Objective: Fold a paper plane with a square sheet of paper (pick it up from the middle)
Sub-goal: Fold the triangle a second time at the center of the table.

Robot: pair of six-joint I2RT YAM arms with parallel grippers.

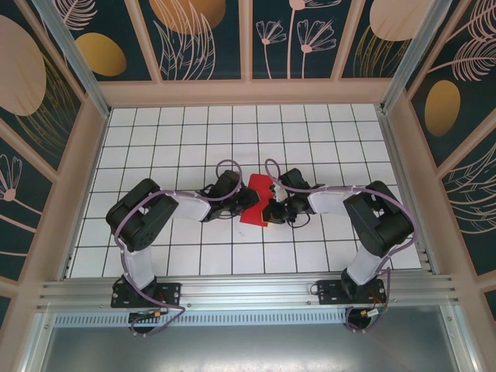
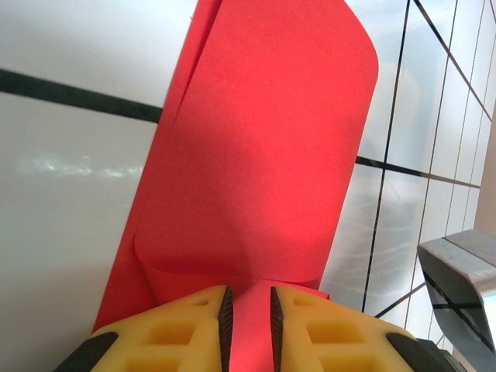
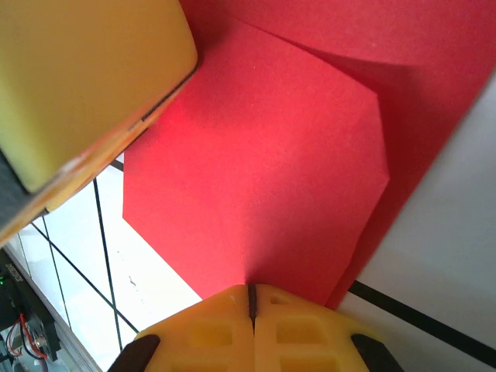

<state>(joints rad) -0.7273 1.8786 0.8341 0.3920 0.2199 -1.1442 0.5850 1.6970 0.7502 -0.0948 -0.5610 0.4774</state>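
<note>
while the overhead view is too small to read either tool, it places things: left arm (image 1: 147,213) bent inward over the white grid table (image 1: 155,139), left gripper (image 1: 246,200) at the left edge of the square sheet of paper (image 1: 260,190), which sits mid-table between the two tools, partly folded, its sides partly covered by them. left wrist view: yellow fingers (image 2: 190,329) narrowly apart, red showing in the slot between them; cannot tell whether the pads pinch the sheet or only straddle it. paper (image 2: 263,155) rises from the slot as a long doubled strip, top right corner rounded, a curled layer at its base; top edge cut off by the frame. grey shiny part (image 2: 457,271) at the lower right, cropped, cannot tell what it is. right wrist view: blurred yellow block of the left gripper (image 3: 93,85) fills the upper left and covers that corner of the sheet (image 3: 263,170); a folded flap with a blunt angled corner lies over a second layer, the far side cut off. right gripper (image 3: 249,298) closed tight, fingertips meeting on the near edge of the paper, a faint crease running up from the seam; it looks pinched there. right gripper (image 1: 273,208) touches the sheet's right edge from above; right arm (image 1: 372,213) bent inward.
</note>
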